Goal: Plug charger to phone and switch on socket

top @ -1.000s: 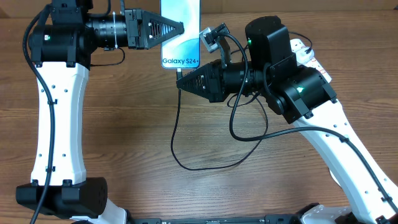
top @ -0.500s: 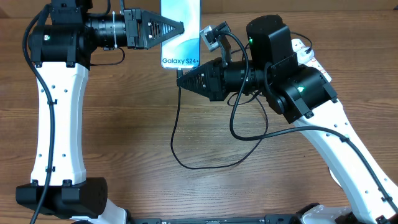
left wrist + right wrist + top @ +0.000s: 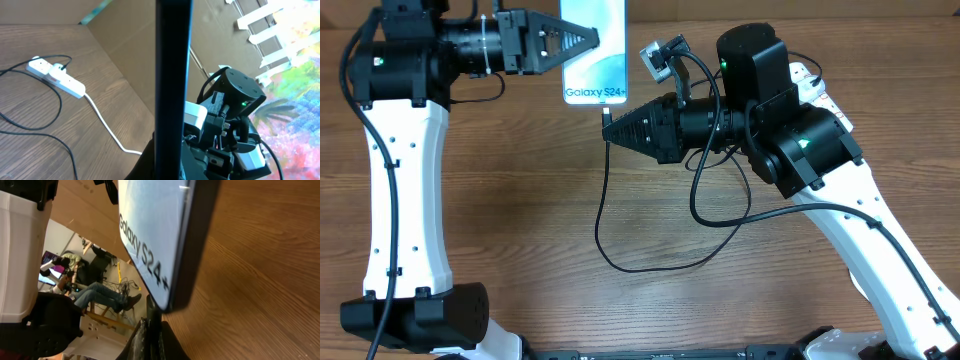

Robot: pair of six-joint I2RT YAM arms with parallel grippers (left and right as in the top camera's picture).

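My left gripper (image 3: 588, 40) is shut on the phone (image 3: 594, 60) and holds it above the table's far edge, blue screen up, "Galaxy" edge toward my right gripper. In the left wrist view the phone (image 3: 172, 75) is a dark edge-on bar between the fingers (image 3: 167, 162). My right gripper (image 3: 609, 128) is shut on the charger's connector tip (image 3: 153, 322), just below the phone's bottom edge (image 3: 150, 245); I cannot tell whether they touch. The black charger cable (image 3: 620, 262) loops over the table. The socket (image 3: 55, 77) lies far right, mostly hidden under my right arm in the overhead view.
The charger's white plug (image 3: 61, 67) sits in the socket beside a red switch. The socket's thick white lead (image 3: 107, 127) runs across the wood toward the right arm's base. A cardboard wall (image 3: 130, 45) stands behind the table.
My left arm has shifted left with the phone, so the phone's bottom edge now sits a little left of the connector. My right gripper has stayed in place.
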